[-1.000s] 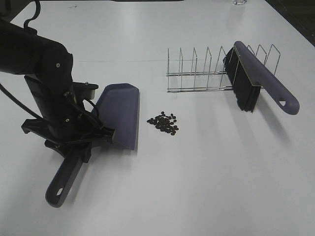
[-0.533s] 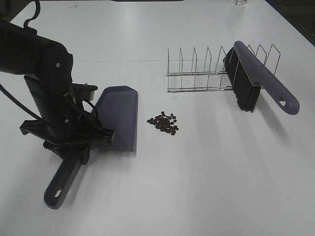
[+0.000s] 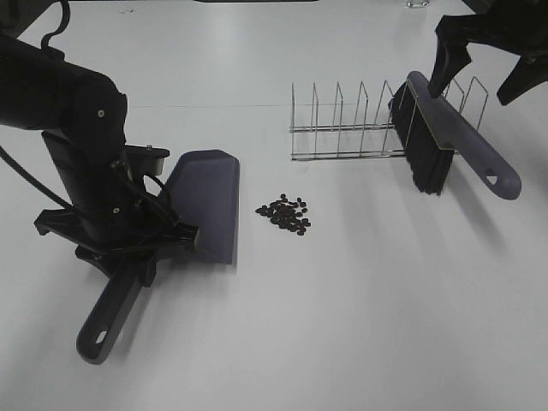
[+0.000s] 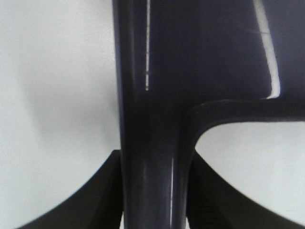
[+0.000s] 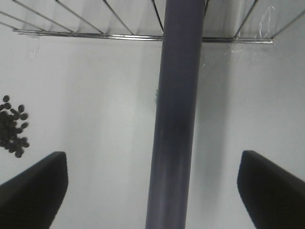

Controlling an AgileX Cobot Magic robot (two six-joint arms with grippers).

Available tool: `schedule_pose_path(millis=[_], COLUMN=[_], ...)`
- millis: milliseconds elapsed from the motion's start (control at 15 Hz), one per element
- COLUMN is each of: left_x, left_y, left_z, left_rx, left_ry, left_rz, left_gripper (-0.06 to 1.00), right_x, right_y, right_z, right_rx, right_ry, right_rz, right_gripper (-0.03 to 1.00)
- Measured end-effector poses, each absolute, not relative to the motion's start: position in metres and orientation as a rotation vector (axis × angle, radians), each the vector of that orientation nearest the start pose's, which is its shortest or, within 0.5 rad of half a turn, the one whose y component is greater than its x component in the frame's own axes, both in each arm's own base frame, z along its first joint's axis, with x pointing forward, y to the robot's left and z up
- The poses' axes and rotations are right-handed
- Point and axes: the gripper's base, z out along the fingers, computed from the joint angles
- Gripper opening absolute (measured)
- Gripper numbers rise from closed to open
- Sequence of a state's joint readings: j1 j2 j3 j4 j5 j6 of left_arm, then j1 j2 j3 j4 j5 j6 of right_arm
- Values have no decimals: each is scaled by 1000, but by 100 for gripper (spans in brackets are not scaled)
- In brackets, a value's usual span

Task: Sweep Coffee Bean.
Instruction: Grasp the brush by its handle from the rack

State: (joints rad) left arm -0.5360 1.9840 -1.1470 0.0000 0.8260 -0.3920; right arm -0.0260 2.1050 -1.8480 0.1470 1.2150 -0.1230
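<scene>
The coffee bean pile lies as a small dark heap on the white table; the right wrist view catches it at the edge. Left of it, the purple-grey dustpan rests with its lip turned toward the beans. My left gripper is shut on the dustpan's handle. A purple brush with black bristles leans in a wire rack. My right gripper hovers open above the brush. Its handle runs between the spread fingers, apart from both.
The wire rack stands behind the beans toward the back right. The table's right edge and a dark floor strip lie at the far right. Bare white tabletop stretches in front of the beans.
My right gripper has come into view at the top right, above the brush. The dustpan and left gripper hold still.
</scene>
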Motion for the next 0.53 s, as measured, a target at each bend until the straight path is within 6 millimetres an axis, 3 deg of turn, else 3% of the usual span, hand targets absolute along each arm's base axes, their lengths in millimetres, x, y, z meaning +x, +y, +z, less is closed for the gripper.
schedule_pose_path(millis=[200, 533], left_x=[298, 298], left_y=[-177, -177], left_z=[120, 120], left_rx=[227, 227], left_ry=[3141, 3141], left_rz=[6, 6], left_gripper=[33, 33], right_x=[482, 503], right_y=[0, -1], right_z=[197, 157], right_rx=[-95, -97], right_ry=[2950, 2979], right_rz=[191, 194], right_gripper=[86, 86])
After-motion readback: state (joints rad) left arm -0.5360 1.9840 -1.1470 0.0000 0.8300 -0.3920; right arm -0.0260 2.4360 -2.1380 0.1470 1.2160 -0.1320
